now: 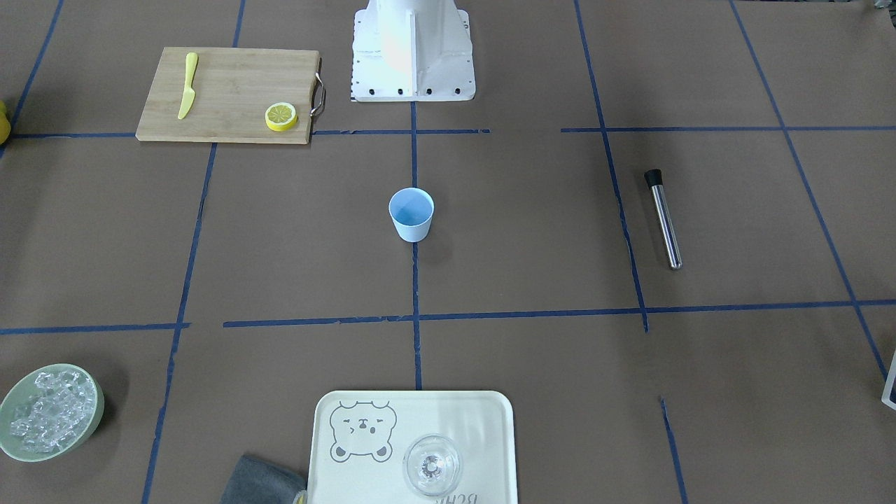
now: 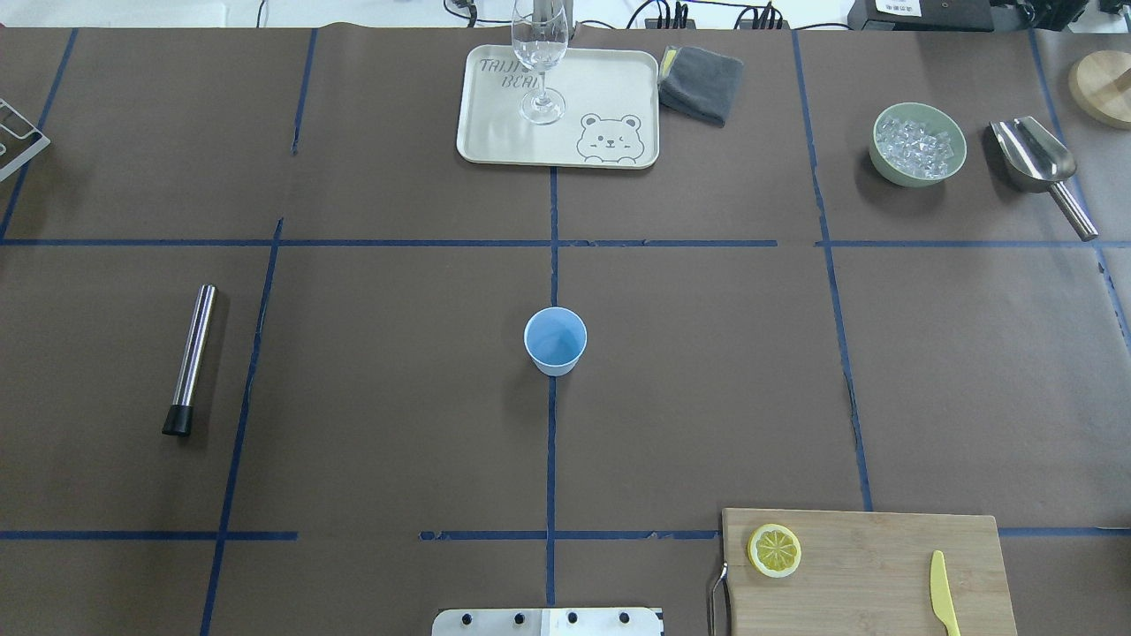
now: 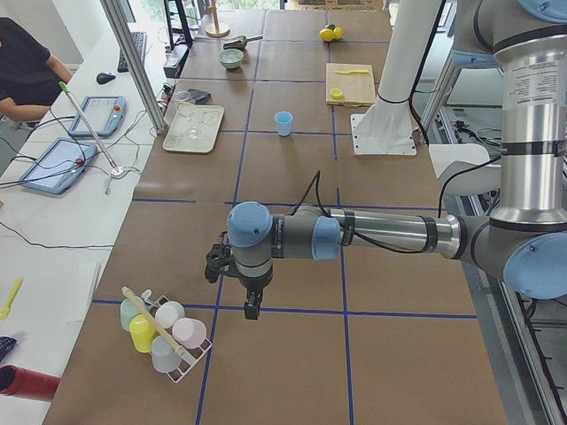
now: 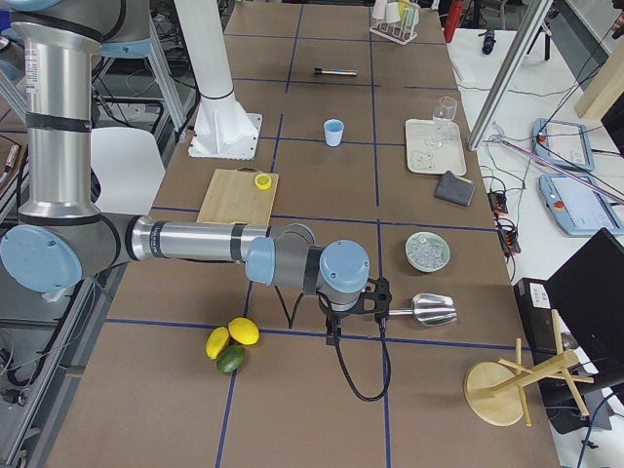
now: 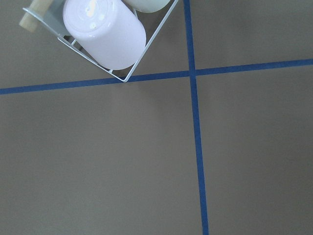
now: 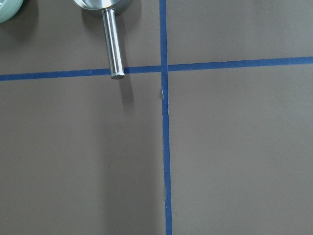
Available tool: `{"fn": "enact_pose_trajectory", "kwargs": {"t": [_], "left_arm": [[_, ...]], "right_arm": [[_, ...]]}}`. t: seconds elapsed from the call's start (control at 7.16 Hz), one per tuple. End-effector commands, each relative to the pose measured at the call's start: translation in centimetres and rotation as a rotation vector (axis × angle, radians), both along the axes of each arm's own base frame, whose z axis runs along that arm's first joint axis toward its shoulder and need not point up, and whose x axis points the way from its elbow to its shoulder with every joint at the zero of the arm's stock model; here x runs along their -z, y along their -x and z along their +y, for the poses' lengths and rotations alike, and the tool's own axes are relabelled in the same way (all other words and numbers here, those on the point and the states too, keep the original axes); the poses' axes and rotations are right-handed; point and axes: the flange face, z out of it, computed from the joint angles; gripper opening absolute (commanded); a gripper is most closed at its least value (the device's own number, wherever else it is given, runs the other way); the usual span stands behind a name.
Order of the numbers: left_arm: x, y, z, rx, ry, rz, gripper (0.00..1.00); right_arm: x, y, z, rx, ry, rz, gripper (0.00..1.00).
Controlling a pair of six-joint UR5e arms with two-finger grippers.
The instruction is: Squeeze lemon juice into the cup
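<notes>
One lemon (image 2: 775, 550) and one cup (image 2: 555, 340) are counted; the left tool (image 3: 251, 310) and right tool (image 4: 331, 334) are both open.

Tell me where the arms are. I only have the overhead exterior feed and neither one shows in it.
Observer: The left end effector hangs over the table at the end on the robot's left, beside a wire cup rack.
Operator: And the right?
Observer: The right end effector hangs at the opposite end, close to the handle tip of the metal scoop.
Operator: Anything else out there that I can't see?
Observer: Two whole lemons and a green fruit lie on the table near the right arm.
</notes>
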Motion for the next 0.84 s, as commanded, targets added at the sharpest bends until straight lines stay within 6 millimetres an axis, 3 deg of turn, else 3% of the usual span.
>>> {"fn": "enact_pose_trajectory", "kwargs": {"t": [0.0,0.28,0.56,0.7], "left_arm": [[0.0,0.0,0.0,-0.001,-0.002,0.002,1.00],[0.3,0.0,0.0,-0.001,-0.008,0.003,1.00],[0.4,0.0,0.0,-0.002,-0.012,0.003,1.00],[0.7,0.0,-0.1,-0.003,-0.018,0.003,1.00]], "right_arm": [[0.1,0.1,0.0,0.002,-0.004,-0.001,1.00],[1.0,0.1,-0.8,0.002,-0.021,-0.001,1.00],[6.8,3.9,-2.4,0.046,-0.094,-0.004,1.00],[10.6,4.3,-4.6,0.048,-0.158,0.008,1.00]]}}
